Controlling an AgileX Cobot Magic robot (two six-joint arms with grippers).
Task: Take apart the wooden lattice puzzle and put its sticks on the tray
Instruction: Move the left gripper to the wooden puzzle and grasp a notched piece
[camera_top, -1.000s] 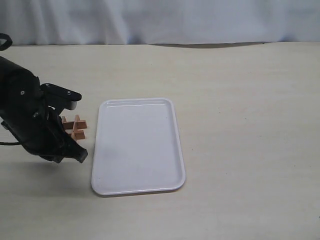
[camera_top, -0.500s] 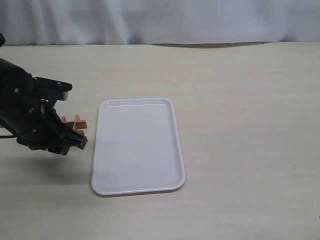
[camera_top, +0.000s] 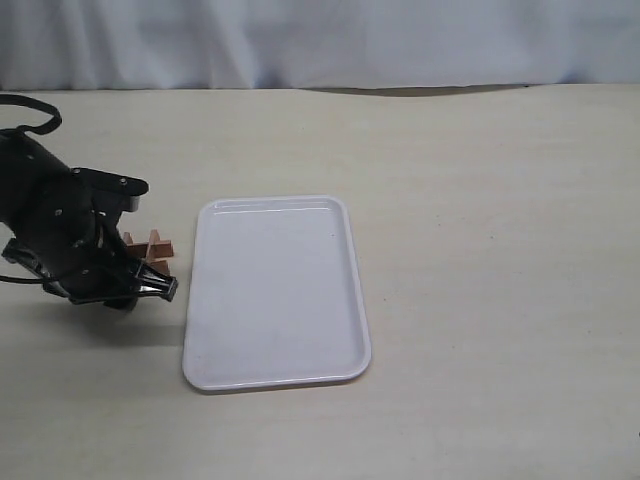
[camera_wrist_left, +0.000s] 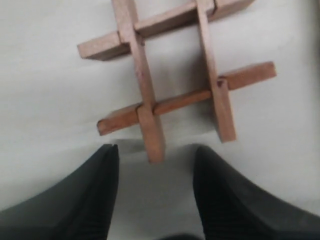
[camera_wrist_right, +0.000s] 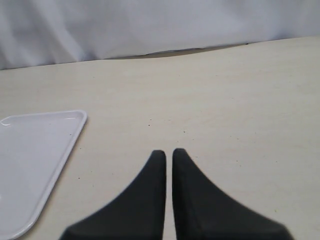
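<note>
The left gripper (camera_wrist_left: 154, 161) is held with its jaws apart, one stick end of the still-assembled wooden lattice puzzle (camera_wrist_left: 176, 100) pointing between the tips. The puzzle is set on the table (camera_top: 480, 220), just beside the tray (camera_top: 275, 300). The right gripper (camera_wrist_right: 168, 153) is seen with its fingers brought together on nothing.

Assembled wooden lattice puzzle (camera_wrist_left: 172, 82) flat on table, beside empty white tray (camera_top: 277, 290).
</note>
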